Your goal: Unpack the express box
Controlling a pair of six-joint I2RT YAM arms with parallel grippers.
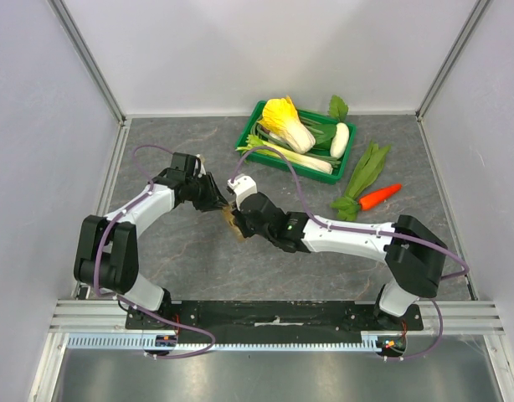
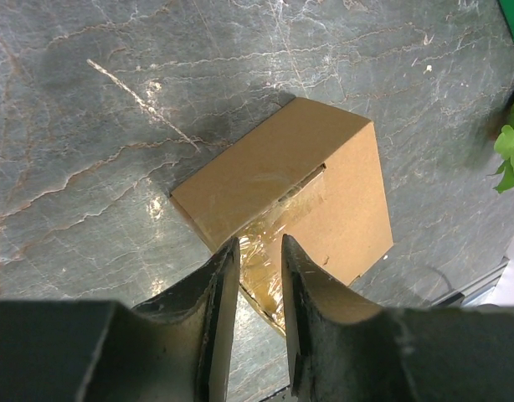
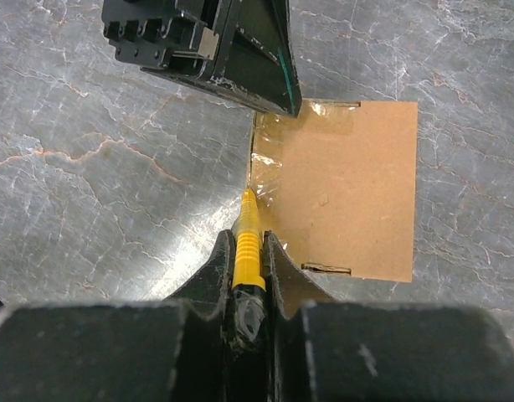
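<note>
Two arms meet near the middle of the worktop [image 1: 177, 251], and both work on the same small thing. From the left edge, the left gripper [image 2: 259, 244] reaches in and comes down on the express box [image 2: 282, 163]. Its jaws stand only a narrow way apart, and the box's taped edge shows in the gap. I cannot tell whether they are actually pinching that edge or only bracketing it. Either way the purpose looks to be steadying the box so it does not slide under the other arm's push.

The box lies at the centre of the worktop, lid closed, with clear tape [image 2: 259, 272] shining along its seam. It seems tipped up rather than flat, though I cannot be sure.

From the right, the right gripper [image 3: 248, 239] is clamped on a yellow tool [image 3: 248, 219]. The tool's tip rests on the taped seam at the box's edge, probably to slit the tape so that the flap can lift.

A green crate [image 1: 248, 130] of vegetables sits by the far edge. A leafy green [image 1: 363, 173] and a carrot [image 1: 381, 197] lie toward the right edge, well apart from the box.
</note>
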